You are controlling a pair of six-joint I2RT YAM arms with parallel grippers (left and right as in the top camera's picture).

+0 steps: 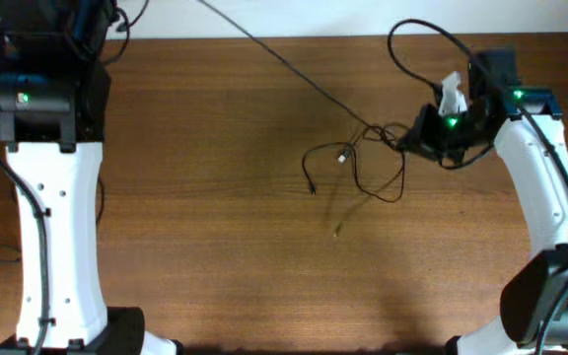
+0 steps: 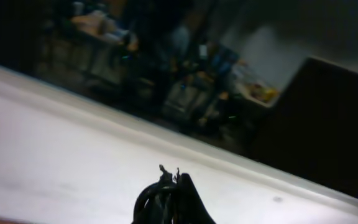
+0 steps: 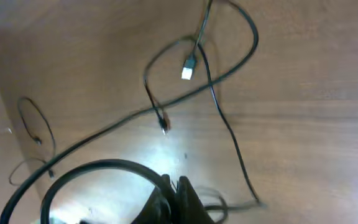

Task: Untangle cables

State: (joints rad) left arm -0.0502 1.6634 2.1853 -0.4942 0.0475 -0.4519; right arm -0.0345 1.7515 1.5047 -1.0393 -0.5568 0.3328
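Black cables (image 1: 375,133) knot: right gripper (image 1: 409,144) at its right edge, pressed together, pinch unclear; left gripper (image 2: 169,175) closed, well apart.

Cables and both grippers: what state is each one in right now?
Cables: tangled, loops crossing above the table.
White plug: loose, not plugged into anything.
Right gripper: shut at the tangle's edge; a pinched strand cannot be confirmed.
Left gripper: shut, a black cable held in it.
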